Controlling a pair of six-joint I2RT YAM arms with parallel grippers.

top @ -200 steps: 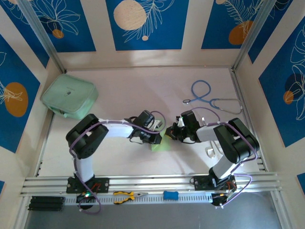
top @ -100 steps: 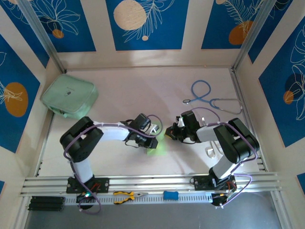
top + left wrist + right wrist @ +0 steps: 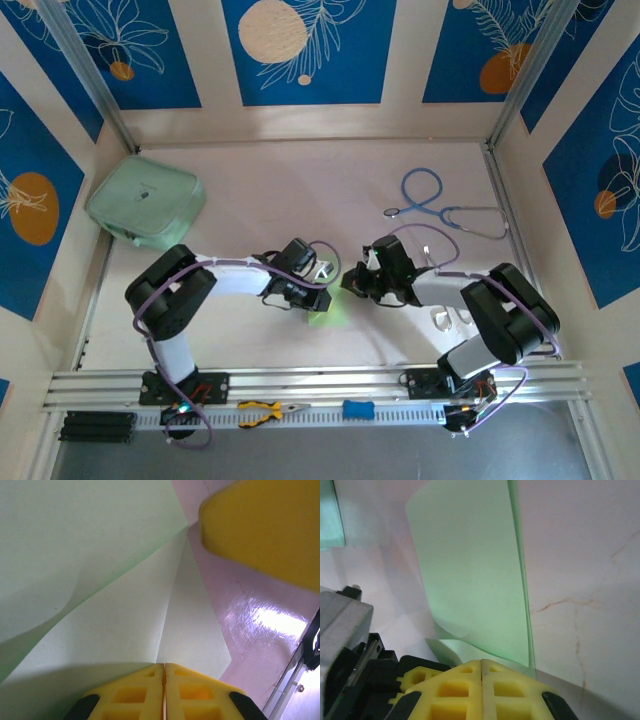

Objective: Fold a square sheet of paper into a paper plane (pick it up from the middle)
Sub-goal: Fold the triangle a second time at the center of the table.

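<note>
We saw the left gripper [image 3: 320, 301] clamped shut on the square sheet of paper [image 3: 331, 313] (near the table [image 3: 300, 190]'s middle). A hard pull might tear it.

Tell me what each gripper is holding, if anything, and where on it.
The square sheet of paper, pinched by the left gripper at a fold crease; the right gripper holds nothing.
</note>
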